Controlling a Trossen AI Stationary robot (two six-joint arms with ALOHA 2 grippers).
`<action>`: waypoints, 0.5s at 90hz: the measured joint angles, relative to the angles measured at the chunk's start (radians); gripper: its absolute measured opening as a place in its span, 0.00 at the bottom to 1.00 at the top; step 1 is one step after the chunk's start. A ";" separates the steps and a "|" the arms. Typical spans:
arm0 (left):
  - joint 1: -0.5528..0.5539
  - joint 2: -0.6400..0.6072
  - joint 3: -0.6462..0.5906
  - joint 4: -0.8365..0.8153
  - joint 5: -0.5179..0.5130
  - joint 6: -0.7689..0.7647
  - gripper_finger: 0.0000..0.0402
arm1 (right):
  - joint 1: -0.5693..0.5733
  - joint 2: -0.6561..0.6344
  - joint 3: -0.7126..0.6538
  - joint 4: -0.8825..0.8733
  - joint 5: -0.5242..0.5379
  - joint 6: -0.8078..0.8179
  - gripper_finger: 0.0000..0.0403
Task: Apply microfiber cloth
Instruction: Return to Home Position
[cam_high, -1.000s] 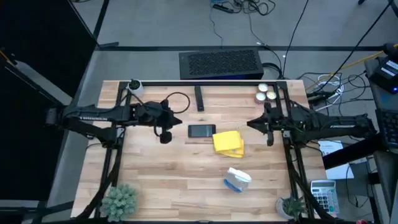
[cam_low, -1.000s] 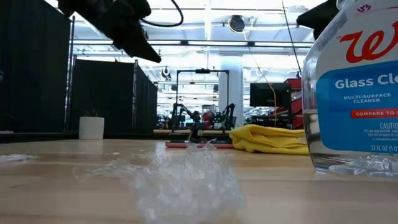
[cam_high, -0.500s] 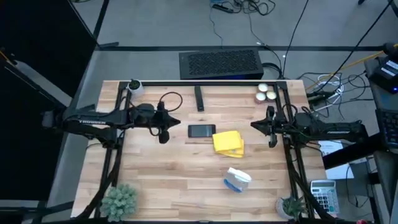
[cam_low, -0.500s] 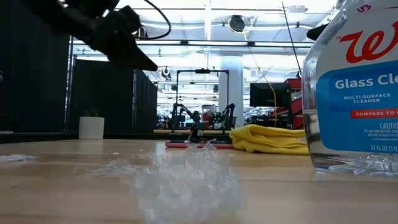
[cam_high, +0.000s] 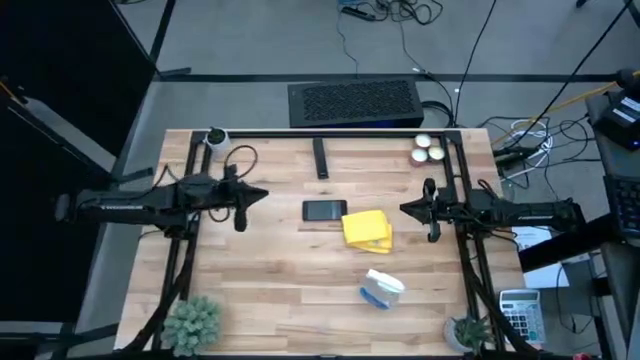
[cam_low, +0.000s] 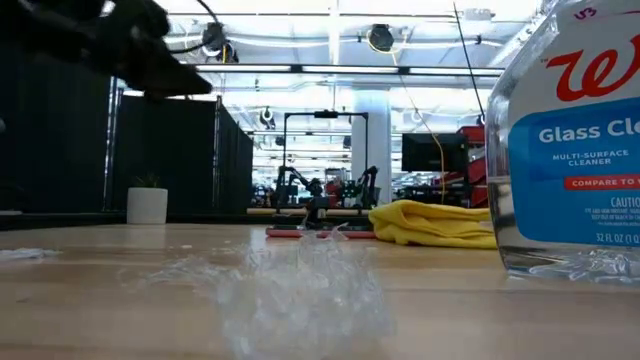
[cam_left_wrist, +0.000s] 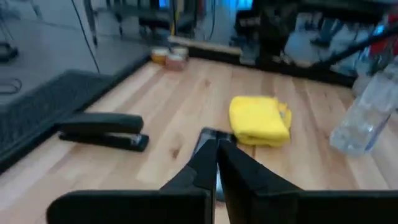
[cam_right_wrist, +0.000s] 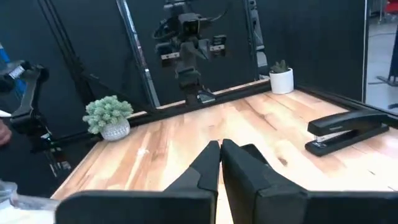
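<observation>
Yellow and soft, the microfiber cloth (cam_high: 366, 228) lies folded on the surface (cam_high: 270, 290) between the two sets of jaws, apart from both and nearer the right jaws than the left. Both arms hang above the wood. The left jaws are pressed together tip to tip with nothing between them, and so are the right jaws. From the left jaws the cloth (cam_left_wrist: 260, 120) sits ahead, just past the dark phone (cam_high: 324, 210). I cannot tell whether cloth and phone touch.

I judge the cloth light and limp, nothing to break, but likely to drag and unfold if I catch only a corner. I would come down on a raised fold near its middle and pinch several layers at once. I would keep clear of the side facing the phone, so the phone is not shoved.

The surface is pale wood plank. A black stapler (cam_high: 321, 158) lies ahead of the left jaws and off to one side, well apart from the cloth. A clear spray bottle (cam_high: 382, 288) stands beyond the cloth from either set of jaws, toward the front edge. Small round tins (cam_high: 428, 150) sit at the back, near the right jaws. Potted plants (cam_high: 192, 322) mark the front corners. Around us are dark curtains, a black frame, floor cables, and a bright workshop beyond.
</observation>
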 joint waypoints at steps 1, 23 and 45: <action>-0.002 -0.013 -0.006 -0.003 -0.003 -0.001 0.00 | 0.000 0.000 0.000 0.000 0.000 0.000 0.00; -0.043 -0.215 -0.171 0.002 -0.077 -0.060 0.00 | 0.001 0.002 0.000 -0.002 0.000 0.002 0.00; -0.098 -0.382 -0.260 0.020 -0.125 -0.022 0.00 | 0.001 0.002 0.000 -0.001 0.000 0.002 0.00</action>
